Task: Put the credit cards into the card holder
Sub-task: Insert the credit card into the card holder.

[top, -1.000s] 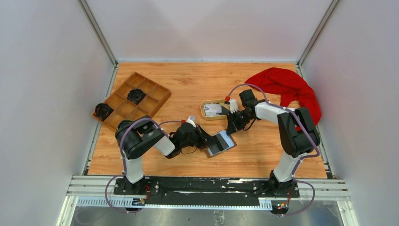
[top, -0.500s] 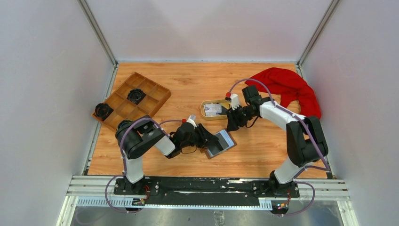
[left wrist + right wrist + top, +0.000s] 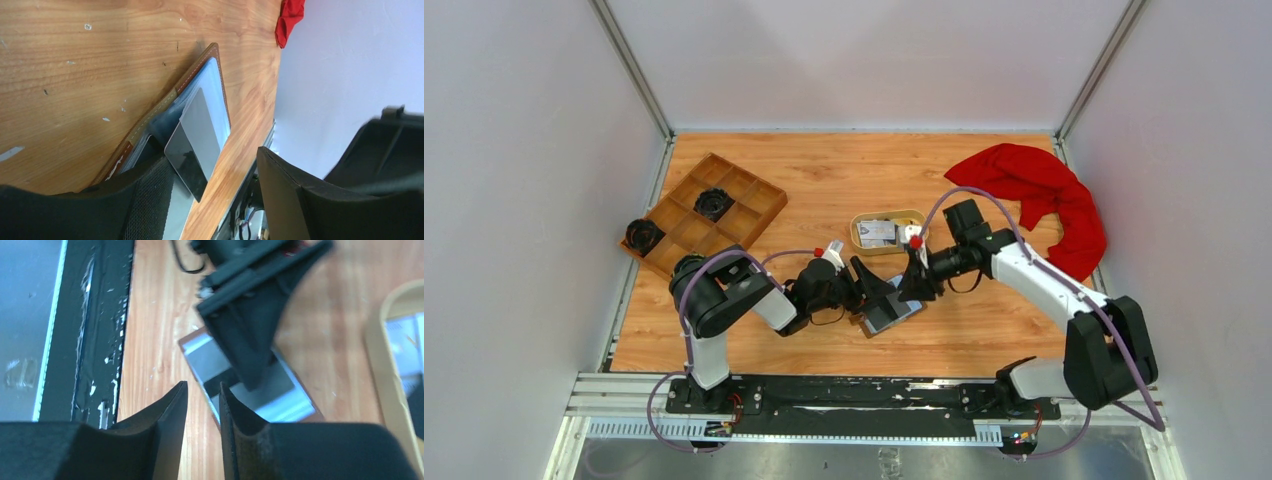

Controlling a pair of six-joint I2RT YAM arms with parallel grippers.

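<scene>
Spread wide, the left gripper's (image 3: 876, 288) jaws hold nothing; they hang low over the card holder (image 3: 209, 82), one finger (image 3: 150, 200) at each side of its near end. The right gripper (image 3: 202, 390) shows only a narrow gap between its fingers, with bare wood visible through it and nothing pinched.

The card holder lies open and flat on the worktop (image 3: 824, 170), about midway between the left and right edges and closer to the near edge. Its brown stitched border frames pale grey-blue pockets. A dark glossy card (image 3: 195, 140) lies slanted across those pockets; it may be partly tucked into one, but the left wrist view is too oblique to be sure. No writing on it can be read.

Just beyond the holder, near the worktop's centre, sits an oval tan dish (image 3: 886, 214) with whitish cards (image 3: 877, 233) in it. Their dark print is too small to read.

A red cloth (image 3: 1034, 185) is heaped by the far right corner. A wooden compartment tray (image 3: 742, 205) lies against the left edge, with one black round piece (image 3: 714, 203) in a compartment and another (image 3: 642, 235) at its left end.

From above, both grippers meet over the holder and cover much of it. In the right wrist view, a left finger hides the holder's middle.
</scene>
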